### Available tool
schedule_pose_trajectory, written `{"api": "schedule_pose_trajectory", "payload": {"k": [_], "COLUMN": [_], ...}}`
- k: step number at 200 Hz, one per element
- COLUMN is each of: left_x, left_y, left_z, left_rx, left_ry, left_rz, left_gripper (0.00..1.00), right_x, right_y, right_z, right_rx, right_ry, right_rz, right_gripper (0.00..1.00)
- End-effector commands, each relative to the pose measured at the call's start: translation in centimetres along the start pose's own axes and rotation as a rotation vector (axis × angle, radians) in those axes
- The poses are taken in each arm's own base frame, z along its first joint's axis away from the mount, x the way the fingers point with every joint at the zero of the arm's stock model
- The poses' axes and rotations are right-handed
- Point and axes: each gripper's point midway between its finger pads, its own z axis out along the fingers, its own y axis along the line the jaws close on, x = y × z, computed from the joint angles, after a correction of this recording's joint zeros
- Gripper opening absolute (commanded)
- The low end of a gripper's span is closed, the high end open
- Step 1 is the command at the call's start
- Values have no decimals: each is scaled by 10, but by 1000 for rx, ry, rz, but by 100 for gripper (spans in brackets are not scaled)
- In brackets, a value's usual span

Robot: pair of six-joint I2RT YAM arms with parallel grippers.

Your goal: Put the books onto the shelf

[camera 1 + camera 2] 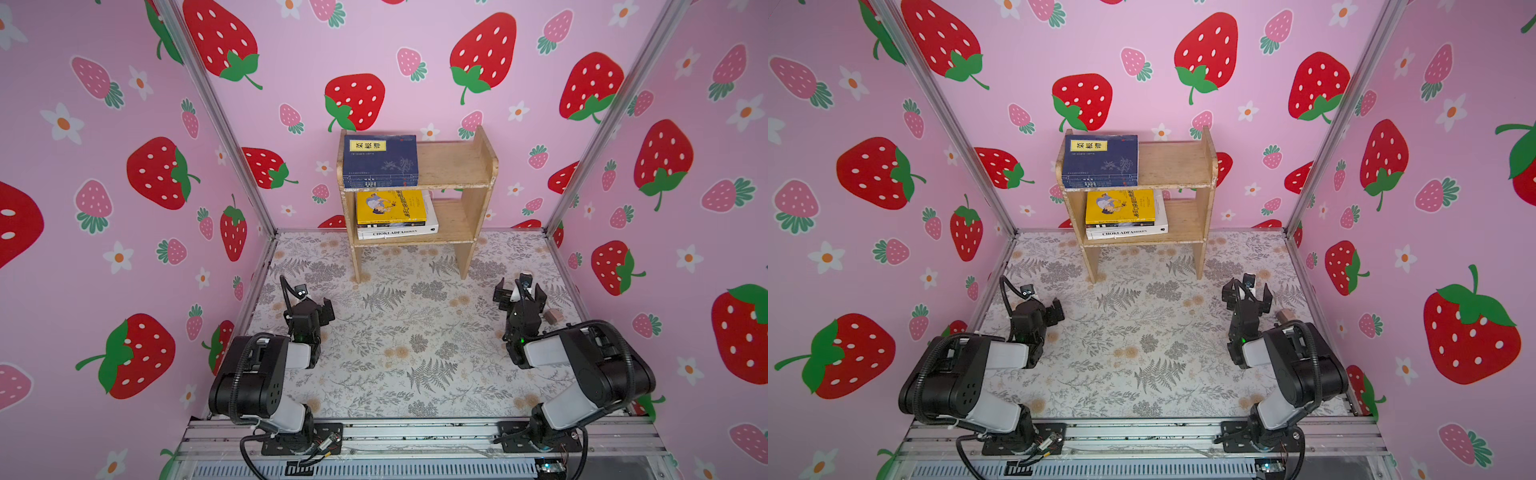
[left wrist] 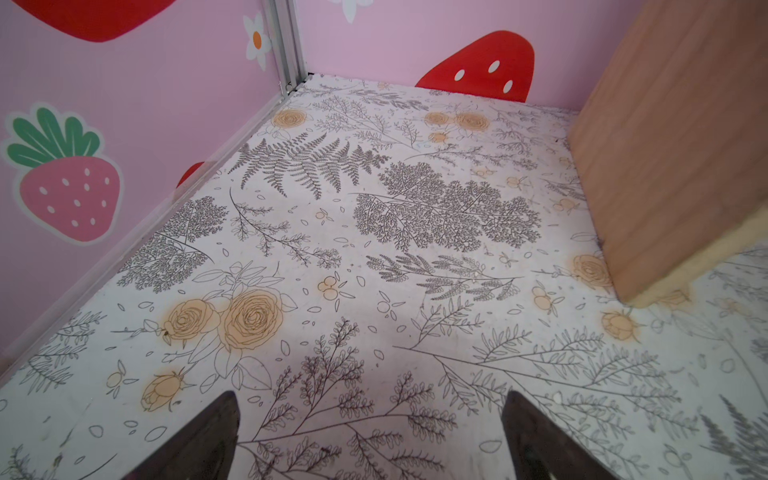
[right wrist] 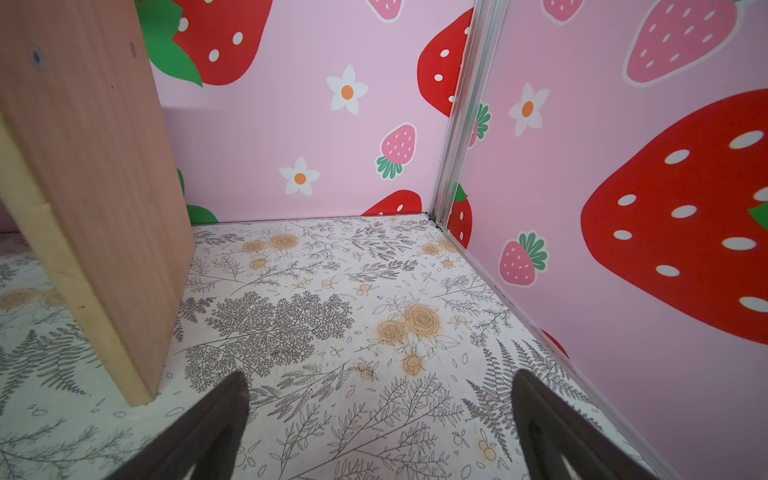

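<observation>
Shelf [image 1: 453, 164] [image 1: 1173, 164]: stands upright on the floral worktop [image 1: 407, 340] against the back wall, in both top views.

Upper tier: a navy book [image 1: 380, 160] [image 1: 1100, 160] lies flat at the left end. Navy edges below its cover may be further volumes; the count cannot be told.

Lower tier: a flat stack at the left end. The yellow book [image 1: 390, 207] [image 1: 1119, 206] lies on top, a dark book [image 1: 392, 225] beneath it shows only its edge, and the white book [image 1: 397, 232] [image 1: 1126, 232] lies at the bottom.

Views: only the top views show the tiers and the books. The left wrist view shows one side panel [image 2: 665, 145] of the shelf footed on the worktop. The right wrist view shows the opposite panel [image 3: 91, 187], with screw heads in its face. A small tan object [image 1: 552, 316] lies beside the right arm [image 1: 590, 365], seen in the top views only and not identifiable.

Writing: the white spine reads "CHOKLADFABRIKEN". The navy cover carries a yellow label with three Chinese characters. The yellow cover bears a cartoon figure and a line of Chinese text.

Jaws: the left jaws and the right jaws stand wide apart over bare worktop, gripping nothing, each well in front of the shelf. The left arm [image 1: 266, 374] is folded low at its own side
</observation>
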Motion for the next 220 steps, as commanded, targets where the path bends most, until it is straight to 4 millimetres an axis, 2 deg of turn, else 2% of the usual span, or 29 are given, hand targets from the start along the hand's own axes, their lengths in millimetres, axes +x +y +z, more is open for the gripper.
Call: {"api": "schedule_pose_trajectory", "payload": {"k": [1, 42, 63, 105, 122, 150, 175, 193, 220], "left_x": [-22, -22, -22, -22, -22, -23, -23, -23, -22], "left_y": [-8, -9, -9, -8, -8, -8, -8, -8, -8], "left_z": [9, 9, 9, 9, 9, 9, 9, 9, 9], "left_rx": [17, 16, 15, 15, 16, 16, 16, 16, 15], "left_ry": [-27, -28, -27, -26, -28, -29, -29, -29, -27], "left_rz": [19, 21, 21, 21, 21, 21, 20, 20, 21], "left_gripper": [99, 99, 99, 99, 99, 99, 99, 99, 99], "right_x": [-17, -17, -17, -44, -49, -44, -36, -36, -9], "right_y": [-4, 8, 3, -10, -10, -14, -2, -11, -29], "right_z": [6, 14, 16, -17, -25, -31, -30, -35, -33], "right_rx": [32, -16, -5, -52, -81, -87, -147, -120, -70], "right_ry": [-91, -86, -84, -135, -114, -95, -47, -76, -33], "right_rz": [25, -2, 7, 56, 45, 26, -43, -79, -40], "right_gripper": [100, 100, 100, 100, 100, 100, 100, 100, 100]}}
